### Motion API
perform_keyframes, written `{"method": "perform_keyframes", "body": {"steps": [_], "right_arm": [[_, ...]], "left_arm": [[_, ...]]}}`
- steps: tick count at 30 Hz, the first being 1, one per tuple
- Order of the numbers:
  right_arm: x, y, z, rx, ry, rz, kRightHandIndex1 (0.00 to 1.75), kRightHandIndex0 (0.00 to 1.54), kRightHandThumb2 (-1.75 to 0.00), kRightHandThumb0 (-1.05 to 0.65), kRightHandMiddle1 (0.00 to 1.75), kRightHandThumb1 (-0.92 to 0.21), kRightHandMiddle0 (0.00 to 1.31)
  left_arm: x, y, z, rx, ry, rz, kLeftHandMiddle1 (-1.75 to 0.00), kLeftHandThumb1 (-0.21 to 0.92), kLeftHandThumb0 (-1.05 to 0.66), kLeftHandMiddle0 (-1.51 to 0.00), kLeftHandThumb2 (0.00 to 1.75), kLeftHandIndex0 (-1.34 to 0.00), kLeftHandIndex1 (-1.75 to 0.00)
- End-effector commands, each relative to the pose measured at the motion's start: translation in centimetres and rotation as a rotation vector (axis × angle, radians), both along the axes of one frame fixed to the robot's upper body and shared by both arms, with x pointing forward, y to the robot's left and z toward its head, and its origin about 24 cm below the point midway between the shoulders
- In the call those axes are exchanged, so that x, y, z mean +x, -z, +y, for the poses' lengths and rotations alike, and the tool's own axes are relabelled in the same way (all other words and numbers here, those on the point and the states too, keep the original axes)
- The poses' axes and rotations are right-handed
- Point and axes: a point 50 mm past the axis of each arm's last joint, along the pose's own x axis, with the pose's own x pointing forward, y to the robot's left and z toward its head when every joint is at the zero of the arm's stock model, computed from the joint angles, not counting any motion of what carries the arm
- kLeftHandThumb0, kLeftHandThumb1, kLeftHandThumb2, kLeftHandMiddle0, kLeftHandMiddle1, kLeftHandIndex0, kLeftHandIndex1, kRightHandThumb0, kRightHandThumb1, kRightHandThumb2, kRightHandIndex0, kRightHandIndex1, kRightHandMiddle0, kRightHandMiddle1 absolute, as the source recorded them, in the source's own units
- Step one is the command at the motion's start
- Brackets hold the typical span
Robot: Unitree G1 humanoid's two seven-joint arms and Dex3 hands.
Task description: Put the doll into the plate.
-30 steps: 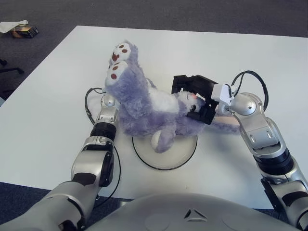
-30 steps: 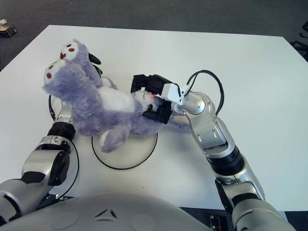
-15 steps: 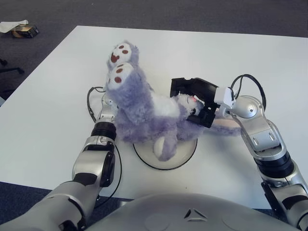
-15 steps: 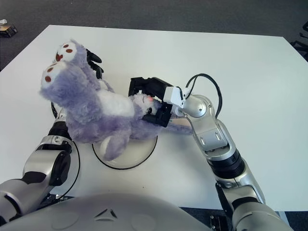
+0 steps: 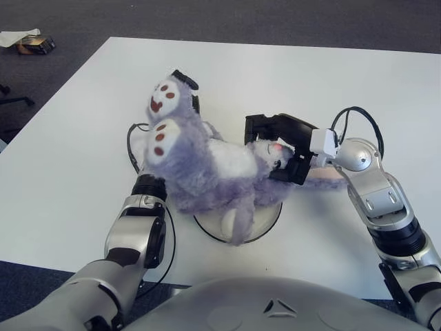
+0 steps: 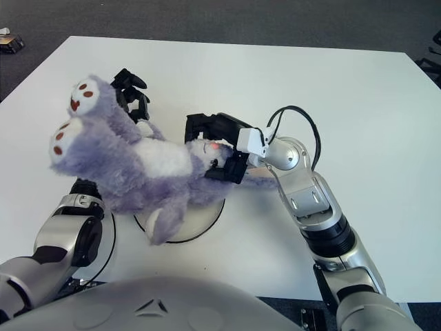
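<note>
Doll [image 5: 207,165] in both hands, above plate [image 5: 265,219].

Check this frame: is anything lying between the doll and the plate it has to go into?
Nothing visible does. The doll hangs directly over the plate, held by the right hand at its head and the left hand by its legs.

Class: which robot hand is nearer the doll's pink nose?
Right. The right robot hand grips the doll at its head, beside the nose; the left robot hand is by the feet.
</note>
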Motion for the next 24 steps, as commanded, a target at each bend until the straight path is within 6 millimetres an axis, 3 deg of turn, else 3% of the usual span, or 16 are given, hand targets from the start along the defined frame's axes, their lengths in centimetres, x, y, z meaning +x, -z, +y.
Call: {"method": "perform_keyframes", "body": {"steps": [1, 3, 6, 9, 14, 24], "right_arm": [[0.09, -0.28, -0.42, -0.012, -0.012, -0.016, 1.75, 0.42, -1.02, -0.01, 1.74, -0.58, 0.19], [0.11, -0.31, -0.48, -0.02, -0.016, -0.014, 1.75, 0.33, -0.85, -0.19, 1.75, -0.69, 0.22], [0.17, -0.33, -0.57, -0.03, -0.018, -0.008, 1.75, 0.22, -0.83, -0.6, 1.68, -0.74, 0.07], [0.32, -0.32, -0.7, -0.036, -0.014, -0.004, 1.75, 0.18, -0.81, -0.74, 1.63, -0.79, 0.02], [0.65, 0.02, -0.98, -0.047, -0.004, -0.001, 1.75, 0.2, -0.77, -0.88, 1.61, -0.9, 0.0], [0.74, 0.31, -1.22, -0.032, -0.012, 0.013, 1.75, 0.28, -0.93, -1.03, 1.7, -0.92, 0.0]], "left_arm": [[-0.02, -0.07, 0.02, -0.004, 0.0, 0.002, -1.75, 0.24, -0.01, -0.56, 1.41, -0.54, -1.75], [-0.03, -0.08, 0.02, -0.005, -0.002, 0.001, -1.75, 0.24, -0.01, -0.56, 1.41, -0.54, -1.75], [-0.02, -0.09, -0.02, -0.008, -0.004, 0.001, -1.75, 0.25, -0.01, -0.55, 1.41, -0.54, -1.75], [-0.02, -0.11, -0.04, -0.011, -0.004, 0.0, -1.75, 0.25, -0.01, -0.55, 1.41, -0.54, -1.75], [-0.05, -0.15, -0.11, -0.014, -0.004, -0.004, -1.75, 0.25, -0.01, -0.55, 1.41, -0.54, -1.75], [-0.12, -0.18, -0.19, -0.012, -0.006, -0.008, -1.75, 0.29, -0.01, -0.52, 1.36, -0.51, -1.75]]}}
